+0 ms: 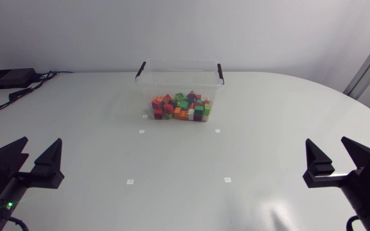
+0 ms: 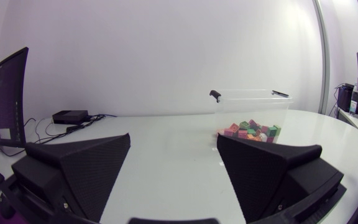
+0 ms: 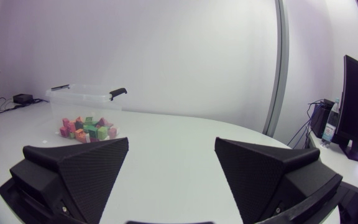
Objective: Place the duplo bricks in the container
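Observation:
A clear plastic container (image 1: 179,72) with black handle clips stands at the far middle of the table, with a heap of several coloured duplo bricks (image 1: 182,107) inside it. It also shows far ahead of each wrist camera: container (image 2: 252,99) with bricks (image 2: 251,131), and container (image 3: 82,96) with bricks (image 3: 87,129). My left gripper (image 1: 36,156) hovers at the near left, open and empty. At the near right my right gripper (image 1: 336,156) stands open too, nothing between its fingers. Both are far from the container.
A black box (image 1: 8,77) with cables lies at the far left corner of the table. Small white markers (image 1: 130,181) dot the white tabletop between the grippers and the container.

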You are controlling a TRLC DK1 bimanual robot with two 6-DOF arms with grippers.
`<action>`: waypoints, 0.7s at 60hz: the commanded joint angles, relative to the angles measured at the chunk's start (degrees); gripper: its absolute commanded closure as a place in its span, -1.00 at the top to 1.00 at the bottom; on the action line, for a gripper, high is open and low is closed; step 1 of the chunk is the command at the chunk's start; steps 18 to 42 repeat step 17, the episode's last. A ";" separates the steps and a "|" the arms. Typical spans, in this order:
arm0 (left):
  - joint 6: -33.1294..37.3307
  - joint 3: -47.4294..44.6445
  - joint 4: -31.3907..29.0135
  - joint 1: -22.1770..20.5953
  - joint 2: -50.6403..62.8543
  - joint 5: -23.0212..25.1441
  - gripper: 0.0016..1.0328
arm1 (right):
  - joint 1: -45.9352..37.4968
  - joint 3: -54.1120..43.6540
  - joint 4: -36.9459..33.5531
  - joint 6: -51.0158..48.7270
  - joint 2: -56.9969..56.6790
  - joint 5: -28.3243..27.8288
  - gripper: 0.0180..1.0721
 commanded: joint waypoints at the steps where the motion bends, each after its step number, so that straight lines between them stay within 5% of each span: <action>1: -2.11 -2.71 1.12 0.63 -1.93 0.86 0.88 | -0.56 -2.90 1.31 2.80 -2.40 -0.80 0.90; 42: -2.52 -3.62 1.30 0.73 -2.90 1.10 0.88 | -0.71 -3.92 1.63 3.46 -3.62 -1.30 0.90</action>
